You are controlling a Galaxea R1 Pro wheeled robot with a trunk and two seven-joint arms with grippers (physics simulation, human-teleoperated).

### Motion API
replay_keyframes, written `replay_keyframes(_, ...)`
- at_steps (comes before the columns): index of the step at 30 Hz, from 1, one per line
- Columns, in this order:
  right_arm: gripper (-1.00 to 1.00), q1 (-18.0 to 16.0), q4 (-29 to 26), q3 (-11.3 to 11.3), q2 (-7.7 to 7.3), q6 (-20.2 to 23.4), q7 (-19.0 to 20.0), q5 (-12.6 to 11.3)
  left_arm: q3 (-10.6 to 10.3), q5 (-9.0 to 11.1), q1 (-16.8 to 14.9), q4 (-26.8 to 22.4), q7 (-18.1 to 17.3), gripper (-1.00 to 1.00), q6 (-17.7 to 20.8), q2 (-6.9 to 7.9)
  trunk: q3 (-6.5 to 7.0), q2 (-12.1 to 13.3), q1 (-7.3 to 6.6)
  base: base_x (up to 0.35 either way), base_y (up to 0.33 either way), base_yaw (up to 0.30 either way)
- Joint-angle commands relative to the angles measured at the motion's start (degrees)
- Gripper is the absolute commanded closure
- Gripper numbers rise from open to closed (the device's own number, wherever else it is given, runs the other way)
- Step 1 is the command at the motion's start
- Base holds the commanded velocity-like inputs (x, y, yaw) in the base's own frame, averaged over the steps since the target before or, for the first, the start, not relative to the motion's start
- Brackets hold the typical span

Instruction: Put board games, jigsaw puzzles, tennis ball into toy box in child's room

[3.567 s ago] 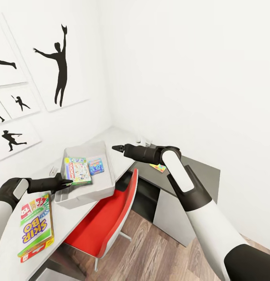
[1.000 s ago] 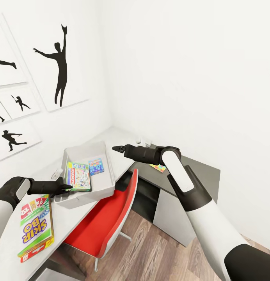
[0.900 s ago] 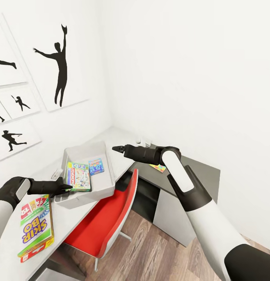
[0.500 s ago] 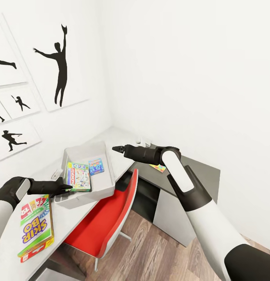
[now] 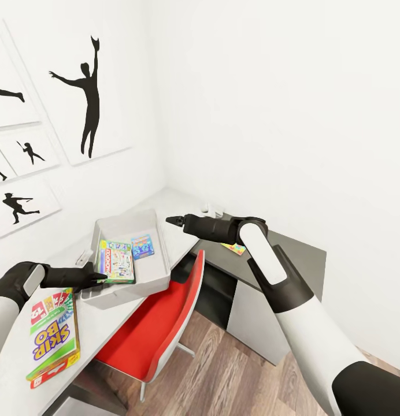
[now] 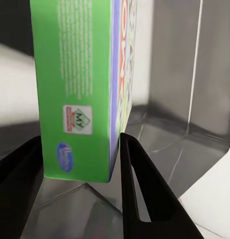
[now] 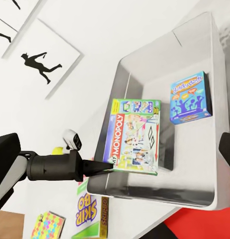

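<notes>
table (image 5: pixel 113 323), toy box (image 5: pixel 151 276), SKIP-BO box (image 5: pixel 52 338)

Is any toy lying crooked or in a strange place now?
The Monopoly box sits in the toy box with its near edge between the left gripper fingers, beside a small blue game. One jigsaw puzzle lies apart on the dark cabinet.

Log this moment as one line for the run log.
left tool: shut on Monopoly, in bin | right tool: idle over table | blue game: in bin | Skip-Bo: on table
</notes>
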Motion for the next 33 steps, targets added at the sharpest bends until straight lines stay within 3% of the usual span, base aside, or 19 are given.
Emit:
replay_keyframes(1, -1.00, -0.1, 0.0, 0.0, -0.03, 0.1, -0.6, -0.6, 0.3, -0.4, -0.1, 0.0, -0.3, 1.00, 0.2, -0.03, -0.11, -0.1, 0.03, 0.000, 0.000, 0.000)
replay_keyframes(33, -1.00, 0.0, 0.0, 0.1, -0.15, 0.1, -0.6, -0.6, 0.3, -0.3, -0.1, 0.2, -0.4, 1.00, 0.2, -0.13, -0.11, -0.1, 0.03, 0.000, 0.000, 0.000)
